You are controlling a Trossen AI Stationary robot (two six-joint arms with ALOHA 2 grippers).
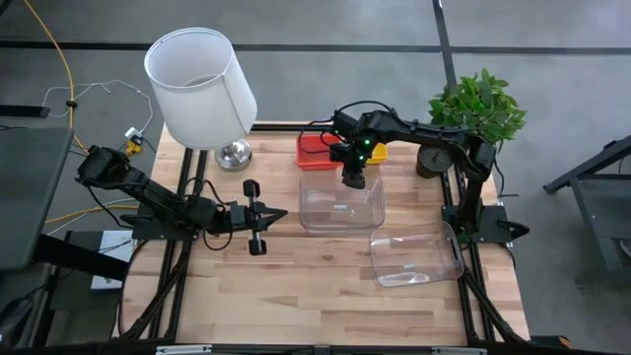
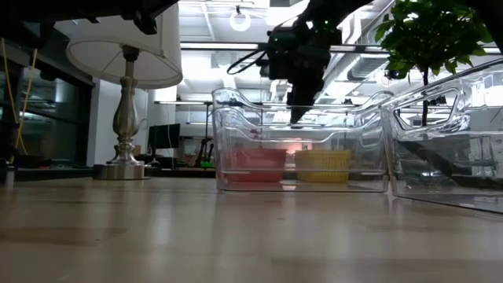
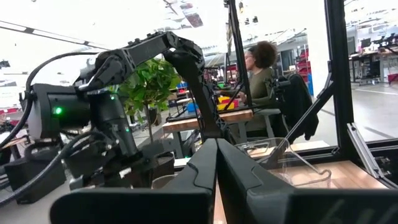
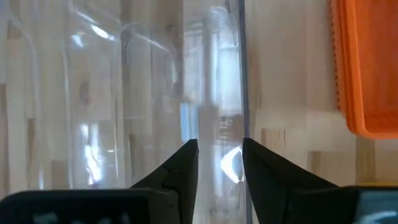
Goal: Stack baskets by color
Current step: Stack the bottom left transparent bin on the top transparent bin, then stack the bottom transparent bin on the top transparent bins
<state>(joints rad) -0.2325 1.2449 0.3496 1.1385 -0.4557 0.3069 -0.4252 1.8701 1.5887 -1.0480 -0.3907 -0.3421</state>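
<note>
Right pincer over the far wall of a clear tub

Its fingers stand slightly apart, straddling the tub's rim. Just beyond that tub sit the red basket and yellow basket; a second clear tub lies nearer. The lamp stands left; the left pincer rests closed.

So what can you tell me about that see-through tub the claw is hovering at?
The clear tub is a rectangular, open-topped container of transparent plastic with rounded corners. It stands upright near the middle of the wooden table, just in front of a red basket and a yellow one. It looks empty. The right claw straddles its far wall from above, one finger on each side, open. Whether a finger touches the plastic cannot be told. A second clear tub lies right beside it.
</note>
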